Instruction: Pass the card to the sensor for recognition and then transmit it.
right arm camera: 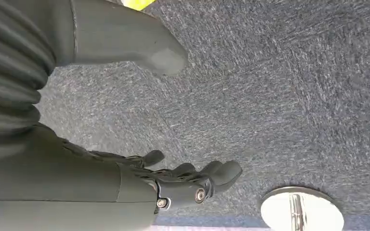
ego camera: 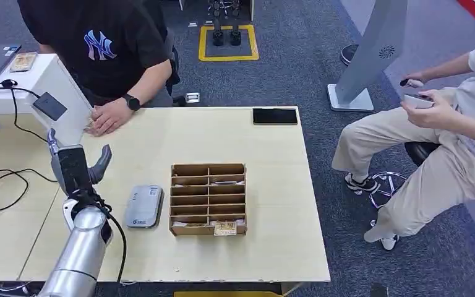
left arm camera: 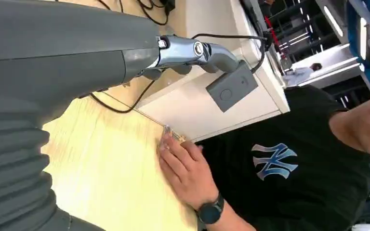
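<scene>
Floor: grey-blue carpet with a yellow-bordered square marked on it. Furniture: light wood table, white side desk (cabled), grey pedestal stand.

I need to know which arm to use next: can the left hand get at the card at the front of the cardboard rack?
Probably yes. The left hand is raised, holding nothing, and only the grey device lies between it and the rack; the card stands at the rack's near edge.
</scene>
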You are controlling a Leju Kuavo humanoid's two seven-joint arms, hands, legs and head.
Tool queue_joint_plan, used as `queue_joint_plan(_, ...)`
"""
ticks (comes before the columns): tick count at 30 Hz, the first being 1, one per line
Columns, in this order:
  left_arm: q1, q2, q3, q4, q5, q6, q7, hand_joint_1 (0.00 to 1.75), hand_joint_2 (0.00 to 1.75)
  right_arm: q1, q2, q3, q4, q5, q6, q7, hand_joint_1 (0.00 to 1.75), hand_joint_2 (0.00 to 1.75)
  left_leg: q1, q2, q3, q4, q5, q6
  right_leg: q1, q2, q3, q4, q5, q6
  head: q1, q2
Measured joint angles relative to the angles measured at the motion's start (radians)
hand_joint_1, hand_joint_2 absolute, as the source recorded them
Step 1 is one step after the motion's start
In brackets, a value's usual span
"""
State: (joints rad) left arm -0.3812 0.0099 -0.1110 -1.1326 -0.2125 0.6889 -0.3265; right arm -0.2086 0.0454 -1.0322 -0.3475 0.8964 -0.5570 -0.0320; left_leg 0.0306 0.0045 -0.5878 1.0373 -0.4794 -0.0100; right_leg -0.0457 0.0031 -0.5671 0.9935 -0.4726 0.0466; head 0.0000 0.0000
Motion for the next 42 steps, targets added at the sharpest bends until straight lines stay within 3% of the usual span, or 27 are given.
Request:
queue_joint_plan(18,0.036,0.006,0.0,0.006,0.0,-0.001,0.011,0.0,1.75,0.017,-0.001,0.025,0.0,-0.056,-0.004,-0.018,0.0,1.75,0.0,0.0,0.0,0.0,0.0,0.0,0.0,0.0,0.0,0.0,0.0,0.0,0.0,0.0)
queue_joint_plan(24,0.084,-0.059,-0.004,-0.032,-0.024,-0.031,0.048,0.0,1.75,0.106,0.0,0.0,-0.008,-0.16,0.035,-0.072,0.0,1.75,0.0,-0.002,-0.002,0.0,-0.001,0.0,0.0,-0.002,-0.001,-0.001,-0.001,0.001,0.0,0.0)
queue_joint_plan(25,0.092,-0.076,-0.01,-0.034,-0.032,-0.034,0.048,0.0,0.0,0.119,0.003,-0.007,-0.013,-0.163,0.037,-0.073,0.0,1.75,0.0,-0.002,-0.002,0.0,-0.001,0.0,0.0,-0.002,-0.001,-0.001,-0.001,0.001,0.0,0.0)
queue_joint_plan(27,0.108,-0.105,-0.024,-0.04,-0.048,-0.04,0.052,0.0,0.0,0.141,0.01,-0.018,-0.029,-0.159,0.038,-0.065,0.0,1.75,0.0,-0.001,-0.002,0.0,-0.002,0.0,0.0,-0.001,-0.001,-0.001,-0.001,0.001,0.0,0.0)
queue_joint_plan(28,0.117,-0.118,-0.034,-0.045,-0.057,-0.04,0.056,0.0,1.75,0.149,0.018,-0.027,-0.043,-0.152,0.038,-0.053,0.0,1.75,0.0,0.0,-0.001,0.0,-0.002,0.0,0.0,-0.001,-0.001,-0.001,-0.001,0.001,0.0,0.0)
queue_joint_plan(34,0.159,-0.156,-0.061,-0.066,-0.222,-0.007,0.078,0.0,1.75,0.166,0.048,-0.057,-0.1,-0.106,0.061,-0.031,0.0,1.75,0.0,0.0,0.0,0.0,-0.002,0.0,0.0,0.0,-0.001,-0.001,-0.001,0.001,0.0,0.0)
queue_joint_plan(42,0.278,-0.149,-0.061,-0.143,0.005,-0.17,-0.03,0.0,1.75,0.179,0.061,-0.105,-0.139,-0.082,0.063,-0.028,0.0,1.75,0.0,0.0,-0.001,0.0,-0.002,0.0,0.0,0.0,-0.001,-0.001,-0.002,0.001,0.0,0.0)
